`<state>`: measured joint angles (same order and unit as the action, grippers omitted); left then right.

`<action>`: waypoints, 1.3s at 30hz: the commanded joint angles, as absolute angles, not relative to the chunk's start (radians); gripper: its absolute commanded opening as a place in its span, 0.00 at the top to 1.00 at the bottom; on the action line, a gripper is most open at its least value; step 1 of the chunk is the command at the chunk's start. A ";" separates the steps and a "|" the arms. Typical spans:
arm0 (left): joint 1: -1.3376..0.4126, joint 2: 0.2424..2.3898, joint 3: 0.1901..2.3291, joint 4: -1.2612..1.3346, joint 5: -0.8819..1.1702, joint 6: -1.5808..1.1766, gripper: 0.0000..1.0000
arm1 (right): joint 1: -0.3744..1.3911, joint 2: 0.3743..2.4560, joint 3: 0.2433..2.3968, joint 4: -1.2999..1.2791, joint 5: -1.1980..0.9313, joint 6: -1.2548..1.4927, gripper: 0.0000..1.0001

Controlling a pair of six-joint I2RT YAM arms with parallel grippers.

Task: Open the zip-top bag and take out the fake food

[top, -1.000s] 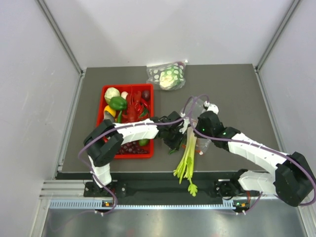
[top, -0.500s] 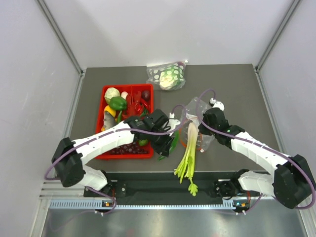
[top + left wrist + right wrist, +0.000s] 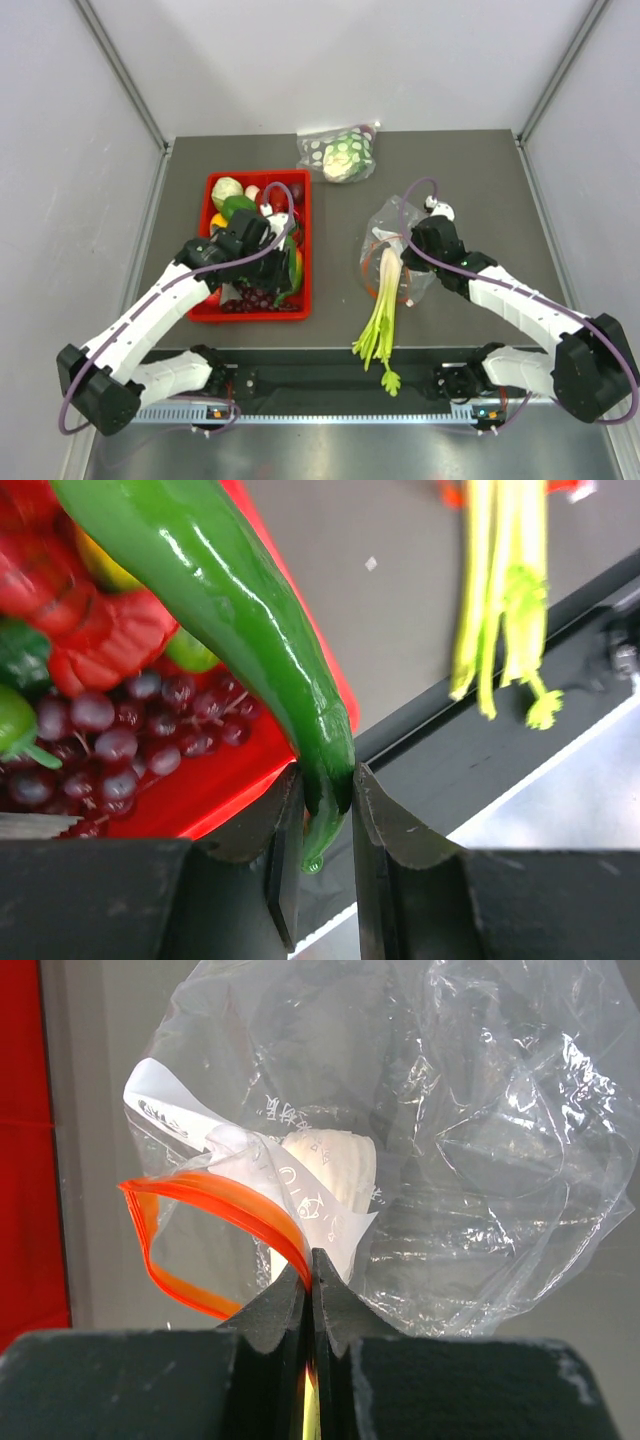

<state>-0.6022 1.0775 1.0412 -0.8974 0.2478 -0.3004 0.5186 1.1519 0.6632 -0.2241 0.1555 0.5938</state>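
White label on zip-top bag, print illegible

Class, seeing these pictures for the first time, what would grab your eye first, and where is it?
The long glossy green vegetable piece, pinched at its tip by the left gripper over the red plastic tray. Then the clear crinkly zip-top bag, held by its orange-red zip strip in the right gripper, with the pale celery-like stalk bunch poking out toward the near side.
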 commanded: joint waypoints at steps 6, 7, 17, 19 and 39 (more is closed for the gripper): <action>-0.569 1.166 0.974 -0.779 0.230 -0.315 1.00 | 0.506 1.120 0.716 -0.198 0.147 0.575 1.00; -0.566 1.181 0.976 -0.778 0.233 -0.313 1.00 | 0.506 1.118 0.715 -0.198 0.147 0.577 1.00; -0.525 1.325 0.959 -0.733 0.244 -0.304 0.99 | 0.505 1.097 0.701 -0.210 0.150 0.578 1.00; -0.520 1.336 0.959 -0.736 0.233 -0.308 0.97 | 0.502 1.095 0.701 -0.210 0.150 0.578 1.00; -0.518 1.240 1.159 -0.907 0.083 -0.315 0.11 | 0.500 1.134 0.712 -0.193 0.124 0.575 1.00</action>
